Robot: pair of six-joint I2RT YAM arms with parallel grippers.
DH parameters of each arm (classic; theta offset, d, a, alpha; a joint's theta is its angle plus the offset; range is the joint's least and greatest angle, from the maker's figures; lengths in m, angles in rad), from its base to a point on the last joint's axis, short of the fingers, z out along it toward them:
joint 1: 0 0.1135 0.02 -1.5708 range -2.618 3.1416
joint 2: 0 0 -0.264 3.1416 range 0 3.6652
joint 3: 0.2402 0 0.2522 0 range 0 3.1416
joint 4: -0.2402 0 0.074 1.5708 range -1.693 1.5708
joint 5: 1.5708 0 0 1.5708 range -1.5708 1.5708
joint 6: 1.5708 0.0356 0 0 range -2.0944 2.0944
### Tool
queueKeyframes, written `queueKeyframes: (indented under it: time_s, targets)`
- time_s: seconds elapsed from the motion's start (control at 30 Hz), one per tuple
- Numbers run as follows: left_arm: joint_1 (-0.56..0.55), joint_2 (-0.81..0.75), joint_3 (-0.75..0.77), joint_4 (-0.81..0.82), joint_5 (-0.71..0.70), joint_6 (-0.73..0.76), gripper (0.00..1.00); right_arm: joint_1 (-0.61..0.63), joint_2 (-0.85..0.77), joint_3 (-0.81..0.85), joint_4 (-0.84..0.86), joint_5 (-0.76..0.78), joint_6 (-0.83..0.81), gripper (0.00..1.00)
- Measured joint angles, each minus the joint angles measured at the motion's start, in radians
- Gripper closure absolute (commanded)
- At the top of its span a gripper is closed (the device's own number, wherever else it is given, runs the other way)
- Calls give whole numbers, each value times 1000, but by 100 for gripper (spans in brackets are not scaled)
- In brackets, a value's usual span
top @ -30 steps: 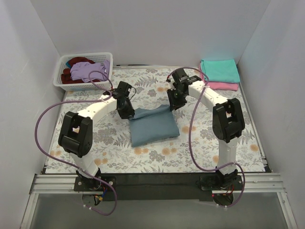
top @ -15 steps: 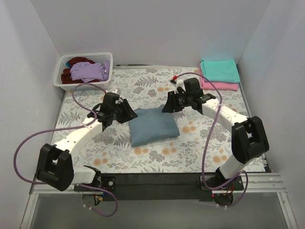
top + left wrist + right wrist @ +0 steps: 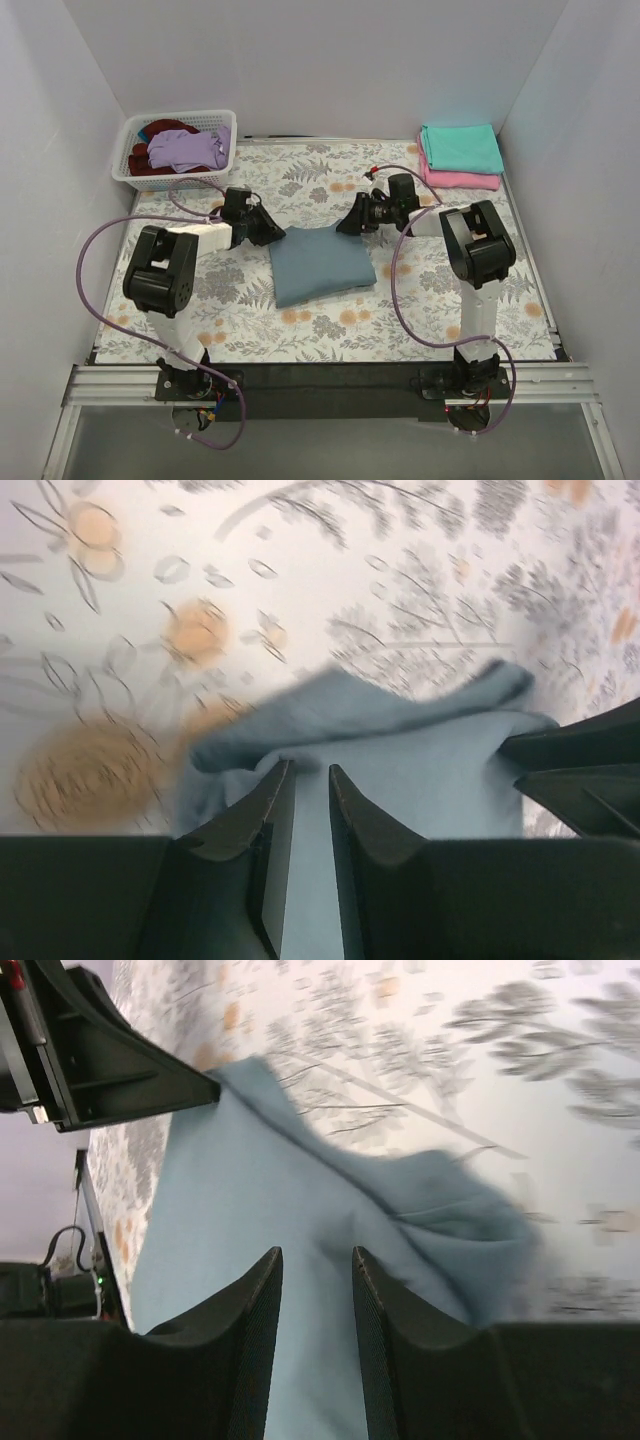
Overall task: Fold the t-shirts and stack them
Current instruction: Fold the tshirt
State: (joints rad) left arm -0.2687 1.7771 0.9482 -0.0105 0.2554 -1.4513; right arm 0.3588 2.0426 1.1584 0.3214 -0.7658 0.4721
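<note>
The slate blue-grey t-shirt [image 3: 322,262] lies folded in a rough rectangle mid-table. My left gripper [image 3: 272,232] sits low at its far left corner and my right gripper [image 3: 348,222] at its far right corner. In the left wrist view the left gripper [image 3: 310,770] has its jaws a narrow gap apart, with flat blue cloth [image 3: 430,770] under them. In the right wrist view the right gripper [image 3: 315,1252] is wider open over the cloth [image 3: 260,1180], with a rumpled fold beside it. A teal shirt [image 3: 460,148] lies folded on a pink shirt [image 3: 468,181] at the back right.
A white lattice basket [image 3: 132,160] at the back left holds a lilac shirt [image 3: 187,150] and a dark red shirt [image 3: 160,128]. White walls close in the table on three sides. The floral tablecloth [image 3: 330,325] covers the table.
Both arms have swung their elbows forward and inward over the table. The grippers have closed in low on the blue-grey shirt's far corners. The shirt has stayed in place.
</note>
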Motion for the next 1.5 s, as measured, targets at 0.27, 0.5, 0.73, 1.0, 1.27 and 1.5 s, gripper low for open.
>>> queueKeyframes:
  time_s: [0.27, 0.5, 0.73, 1.0, 1.27, 1.5]
  targets:
    - [53, 101, 39, 74, 52, -29, 74, -109, 124, 5, 240, -71, 188, 60]
    - [60, 37, 71, 39, 69, -19, 58, -142, 33, -77, 354, -96, 306, 54]
    - [-30, -307, -71, 49, 76, -49, 60, -60, -216, -431, 780, -165, 605, 34]
    - [-169, -466, -400, 102, 104, -166, 65, 6, -90, -724, 943, -170, 811, 32]
    - [-152, -393, -534, 160, 94, -271, 69, -38, -18, -774, 1097, -184, 810, 34]
    - [-128, -447, -534, 114, 54, -292, 68, -46, -145, -791, 1031, -152, 765, 34]
